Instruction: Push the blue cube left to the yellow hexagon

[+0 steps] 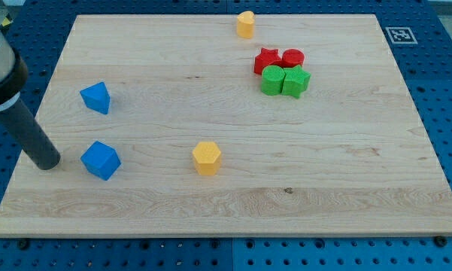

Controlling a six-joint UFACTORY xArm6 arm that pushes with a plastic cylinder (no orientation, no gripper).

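The blue cube (pixel 100 159) sits at the view's lower left on the wooden board (pixel 233 203). The yellow hexagon (pixel 207 158) lies to its right, about a hand's width away. My tip (pixel 45 163) rests on the board just left of the blue cube, a small gap between them. The dark rod rises from it toward the view's upper left.
A second blue block (pixel 96 97), wedge-like, lies above the cube. A yellow block (pixel 245 24) stands near the top edge. A cluster at the upper right holds a red star (pixel 266 60), a red cylinder (pixel 292 58), a green cylinder (pixel 272 80) and a green block (pixel 295 81).
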